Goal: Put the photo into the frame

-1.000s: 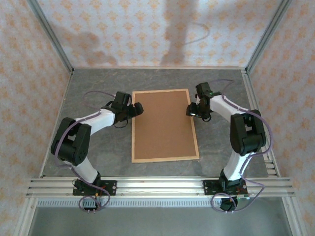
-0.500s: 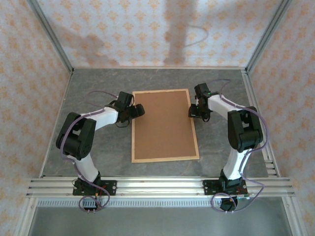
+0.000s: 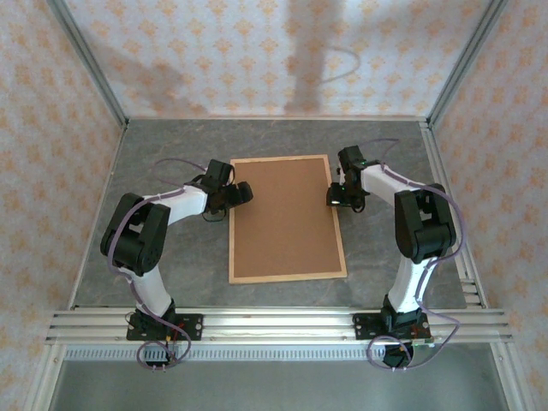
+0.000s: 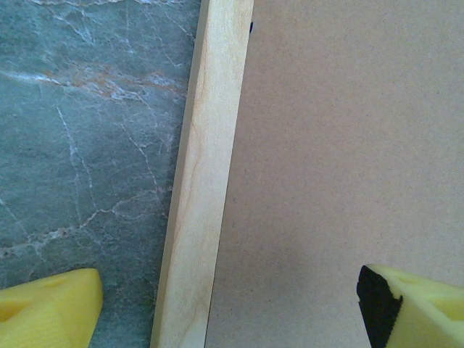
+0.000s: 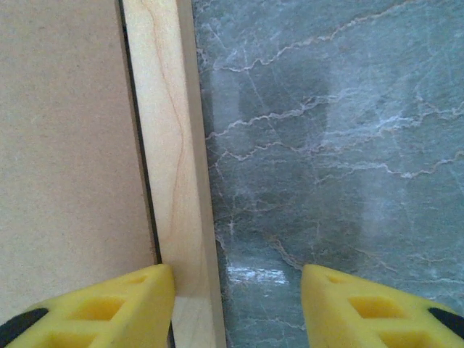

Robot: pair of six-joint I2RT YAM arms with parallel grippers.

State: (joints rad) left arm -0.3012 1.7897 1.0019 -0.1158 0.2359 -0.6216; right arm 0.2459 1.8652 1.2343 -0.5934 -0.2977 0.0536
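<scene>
The frame (image 3: 288, 276) lies flat on the table with a brown backing board (image 3: 282, 214) filling it; the photo is hidden. My left gripper (image 3: 242, 193) hovers open over the frame's left wood strip (image 4: 206, 167). One yellow finger (image 4: 51, 308) is over the table and the other (image 4: 420, 312) over the board (image 4: 348, 145), with the left gripper (image 4: 228, 304) straddling the strip. My right gripper (image 3: 336, 195) is open at the right strip (image 5: 163, 145). In the right wrist view the right gripper (image 5: 238, 290) has one finger over the strip's inner edge and one over the table.
The grey marbled table (image 3: 171, 145) surrounds the frame, with metal rails (image 3: 274, 325) along the near edge and patterned walls on three sides. Both arms lean in from the sides.
Both arms' elbows have drawn in toward the frame. The left gripper stays at the left strip and opens slightly; the right jaws have narrowed a little.
</scene>
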